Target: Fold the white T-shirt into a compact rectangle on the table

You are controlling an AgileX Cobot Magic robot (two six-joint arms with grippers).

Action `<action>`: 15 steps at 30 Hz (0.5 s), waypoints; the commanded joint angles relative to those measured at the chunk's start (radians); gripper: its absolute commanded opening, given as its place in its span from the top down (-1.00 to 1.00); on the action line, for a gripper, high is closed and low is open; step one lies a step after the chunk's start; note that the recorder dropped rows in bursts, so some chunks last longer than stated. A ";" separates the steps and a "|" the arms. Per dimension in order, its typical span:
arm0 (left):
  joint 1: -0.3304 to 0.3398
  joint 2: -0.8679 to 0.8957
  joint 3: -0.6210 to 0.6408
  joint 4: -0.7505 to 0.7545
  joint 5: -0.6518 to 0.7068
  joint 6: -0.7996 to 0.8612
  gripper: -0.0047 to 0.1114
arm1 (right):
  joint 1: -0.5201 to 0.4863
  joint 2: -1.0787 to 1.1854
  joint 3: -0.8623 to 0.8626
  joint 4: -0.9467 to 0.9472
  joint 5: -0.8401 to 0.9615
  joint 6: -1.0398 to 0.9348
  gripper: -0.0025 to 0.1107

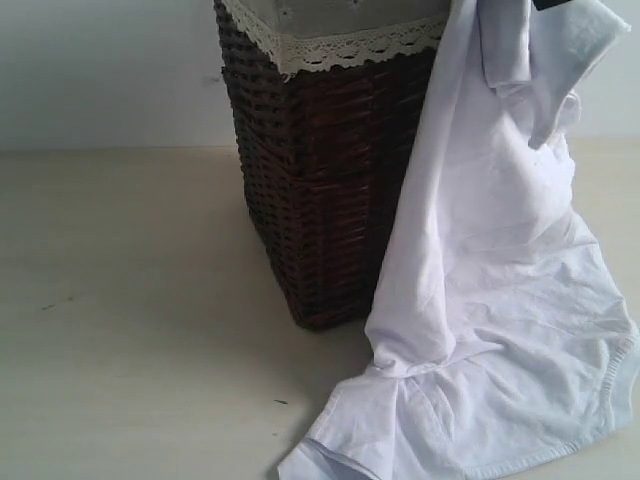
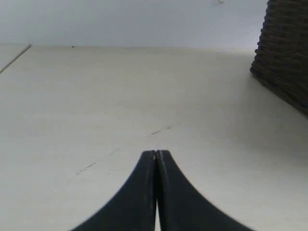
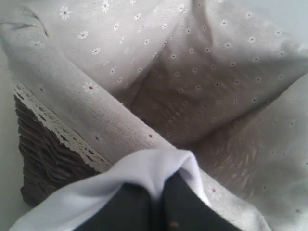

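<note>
The white T-shirt (image 1: pixel 500 300) hangs from the top right of the exterior view, down past the basket's right side, with its lower part spread on the table (image 1: pixel 130 300). My right gripper (image 3: pixel 156 192) is shut on a fold of the white T-shirt (image 3: pixel 149 168), above the basket's open mouth. Only a dark corner of that gripper (image 1: pixel 548 4) shows at the exterior view's top edge. My left gripper (image 2: pixel 156 155) is shut with nothing in it, low over the bare table (image 2: pixel 96 96), out of the exterior view.
A tall dark wicker basket (image 1: pixel 320 180) stands mid-table; its lace-edged floral liner (image 3: pixel 192 72) is folded over the rim (image 1: pixel 330 45). The basket's corner (image 2: pixel 286 57) lies beyond my left gripper. Small dark scuffs (image 1: pixel 48 306) mark the table.
</note>
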 commanded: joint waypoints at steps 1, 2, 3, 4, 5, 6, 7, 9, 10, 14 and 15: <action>0.000 -0.006 -0.004 0.001 -0.007 0.003 0.92 | -0.001 0.030 -0.008 -0.008 -0.094 -0.001 0.96; 0.000 -0.006 -0.004 0.001 -0.007 0.003 0.92 | -0.001 0.045 -0.008 -0.008 -0.125 0.003 0.96; 0.000 -0.006 -0.004 0.001 -0.007 0.003 0.92 | -0.001 0.060 -0.008 -0.008 -0.145 0.005 0.96; 0.000 -0.006 -0.004 0.001 -0.007 0.003 0.92 | -0.001 0.073 -0.008 -0.003 -0.168 0.005 0.96; 0.000 -0.006 -0.004 0.001 -0.007 0.003 0.92 | -0.001 0.092 -0.008 0.001 -0.189 0.005 0.96; 0.000 -0.006 -0.004 0.001 -0.007 0.003 0.92 | -0.001 0.104 -0.008 0.003 -0.199 0.005 0.96; 0.000 -0.006 -0.004 0.001 -0.007 0.003 0.92 | -0.001 0.113 -0.008 0.003 -0.203 0.005 0.96; 0.000 -0.006 -0.004 0.001 -0.007 0.003 0.92 | -0.001 0.122 -0.008 0.003 -0.202 0.007 0.96; 0.000 -0.006 -0.004 0.001 -0.007 0.003 0.92 | -0.001 0.122 -0.008 0.003 -0.200 0.007 0.96; 0.000 -0.006 -0.004 0.001 -0.007 0.003 0.92 | -0.001 0.106 -0.008 0.025 -0.164 0.007 0.96; 0.000 -0.006 -0.004 0.001 -0.007 0.003 0.92 | -0.001 0.096 -0.008 0.025 -0.135 0.007 0.96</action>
